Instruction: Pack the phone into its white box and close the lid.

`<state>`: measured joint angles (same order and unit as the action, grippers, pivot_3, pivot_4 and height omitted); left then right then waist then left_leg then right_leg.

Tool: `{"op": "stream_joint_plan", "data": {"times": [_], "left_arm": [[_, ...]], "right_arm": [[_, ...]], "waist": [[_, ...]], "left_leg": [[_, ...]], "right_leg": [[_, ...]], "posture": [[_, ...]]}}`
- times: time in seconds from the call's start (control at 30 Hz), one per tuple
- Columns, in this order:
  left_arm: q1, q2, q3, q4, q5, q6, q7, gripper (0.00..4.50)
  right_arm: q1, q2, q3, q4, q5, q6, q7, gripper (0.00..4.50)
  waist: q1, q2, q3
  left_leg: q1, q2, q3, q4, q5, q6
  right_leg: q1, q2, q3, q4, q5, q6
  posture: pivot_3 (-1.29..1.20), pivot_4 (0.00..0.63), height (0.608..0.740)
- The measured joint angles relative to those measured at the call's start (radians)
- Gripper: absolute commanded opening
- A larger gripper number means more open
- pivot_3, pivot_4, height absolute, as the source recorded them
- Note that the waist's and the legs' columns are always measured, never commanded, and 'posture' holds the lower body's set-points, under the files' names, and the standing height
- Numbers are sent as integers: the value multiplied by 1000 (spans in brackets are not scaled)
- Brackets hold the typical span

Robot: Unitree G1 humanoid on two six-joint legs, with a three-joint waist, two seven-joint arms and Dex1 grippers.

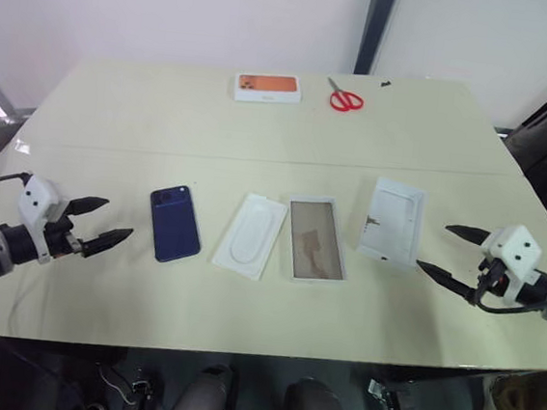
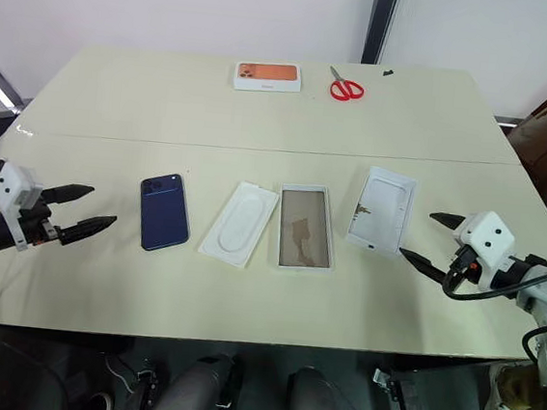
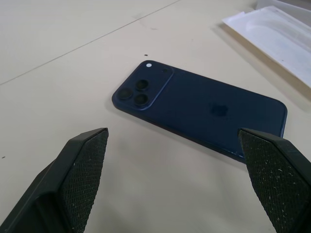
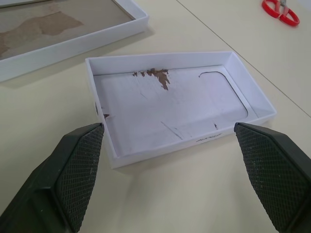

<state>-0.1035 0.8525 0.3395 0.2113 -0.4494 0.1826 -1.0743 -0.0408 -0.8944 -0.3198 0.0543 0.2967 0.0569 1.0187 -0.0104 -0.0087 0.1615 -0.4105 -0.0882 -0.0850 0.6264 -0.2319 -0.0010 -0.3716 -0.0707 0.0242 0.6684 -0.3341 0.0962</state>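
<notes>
Across the pale table (image 1: 261,136), the phone (image 1: 175,223) lay lower left, the white box (image 1: 315,239) central. Both the left gripper (image 1: 97,223) and right gripper (image 1: 455,252) gaped, empty; the left should straddle the phone's long edges squarely.

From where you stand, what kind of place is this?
Probably a plain indoor test or work room. A wide pale table stands against a bare white wall, and on it lie the phone, the white box, the lid and red scissors.
</notes>
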Motion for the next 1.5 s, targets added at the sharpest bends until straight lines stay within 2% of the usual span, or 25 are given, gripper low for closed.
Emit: {"op": "stream_joint_plan", "data": {"times": [0.8,1.17,1.5], "left_arm": [[-26,-51,-34,-49,2,55,10,4460],[-72,-68,-49,-185,-98,321,97,4460],[-233,-164,-136,-264,-195,652,247,4460]], "right_arm": [[24,-1,-1,-11,3,25,-5,4500],[-33,6,23,-78,15,72,-16,4500],[-210,64,220,-210,21,142,-11,4500]], "waist": [[0,0,0],[-2,0,0],[0,-1,0]], "left_leg": [[0,0,0,0,0,0],[0,0,0,1,0,0],[0,0,0,2,0,0]], "right_leg": [[1,0,0,0,0,0],[1,0,0,1,0,0],[1,1,-1,1,0,0]], "posture": [[0,150,734],[0,150,734],[0,150,734]]}}
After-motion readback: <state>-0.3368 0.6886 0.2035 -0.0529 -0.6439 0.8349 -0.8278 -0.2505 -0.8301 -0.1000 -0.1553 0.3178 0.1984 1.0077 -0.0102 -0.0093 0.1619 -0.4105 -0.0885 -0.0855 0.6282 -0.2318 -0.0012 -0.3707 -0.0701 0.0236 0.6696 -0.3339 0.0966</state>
